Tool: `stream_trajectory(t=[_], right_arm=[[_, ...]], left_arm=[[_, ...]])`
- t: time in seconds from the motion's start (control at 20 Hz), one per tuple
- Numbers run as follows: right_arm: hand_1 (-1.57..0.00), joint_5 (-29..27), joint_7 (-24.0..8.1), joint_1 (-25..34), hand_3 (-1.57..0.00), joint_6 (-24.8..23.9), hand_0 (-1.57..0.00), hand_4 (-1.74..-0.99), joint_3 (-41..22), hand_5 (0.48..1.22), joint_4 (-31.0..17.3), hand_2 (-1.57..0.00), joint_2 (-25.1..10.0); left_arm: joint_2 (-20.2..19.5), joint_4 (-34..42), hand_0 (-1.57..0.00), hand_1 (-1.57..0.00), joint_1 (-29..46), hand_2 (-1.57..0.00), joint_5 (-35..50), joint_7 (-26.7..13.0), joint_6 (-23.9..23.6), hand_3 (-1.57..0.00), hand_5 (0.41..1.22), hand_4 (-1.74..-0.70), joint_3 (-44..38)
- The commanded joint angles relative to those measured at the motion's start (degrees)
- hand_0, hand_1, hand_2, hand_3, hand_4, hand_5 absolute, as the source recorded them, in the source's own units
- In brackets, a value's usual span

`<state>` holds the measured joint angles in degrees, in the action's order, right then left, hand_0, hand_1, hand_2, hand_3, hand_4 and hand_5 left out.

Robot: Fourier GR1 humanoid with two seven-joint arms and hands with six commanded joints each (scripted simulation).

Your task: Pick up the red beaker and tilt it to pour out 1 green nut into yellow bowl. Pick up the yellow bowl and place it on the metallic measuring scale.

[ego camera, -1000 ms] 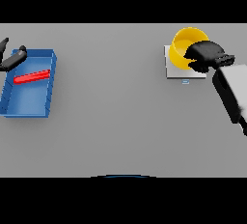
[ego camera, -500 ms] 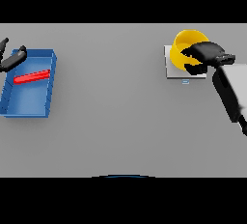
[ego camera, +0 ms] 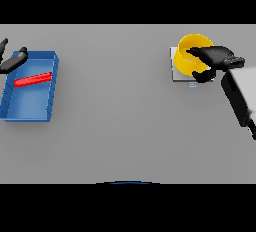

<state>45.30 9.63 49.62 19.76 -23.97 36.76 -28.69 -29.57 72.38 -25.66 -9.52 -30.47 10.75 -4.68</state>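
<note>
1. The bowl (ego camera: 190,56) is sitting on the scale (ego camera: 176,71), far right of the table (ego camera: 120,126).
2. The right hand (ego camera: 212,61) is letting go of the bowl's near rim, fingers inside and thumb outside.
3. The left hand (ego camera: 12,61) is idling with relaxed fingers at the blue tray (ego camera: 30,107), which is holding a red piece (ego camera: 33,79).
4. The bowl is probably light, stiff and smooth, so a rim pinch may be slipping; a grip across the wall is looking safest.

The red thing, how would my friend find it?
Look at the grey table, then the blue rectangular tray at its left side. Inside lies a thin red beaker, on its side, slanted. It is the only red thing there.
</note>
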Motion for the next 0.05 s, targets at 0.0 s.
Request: stream_trajectory(t=[0.0], right_arm=[[-0.06, -0.16, -0.78, 0.64, -0.04, 0.52, -0.06, -1.39, 0.15, 0.779, 0.28, -0.05, 0.25]], left_arm=[[-0.05, -0.88, 0.0, 0.0, -0.76, 0.0, -0.21, 0.0, 0.1, 0.0, 0.76, -0.83, 0.05]])
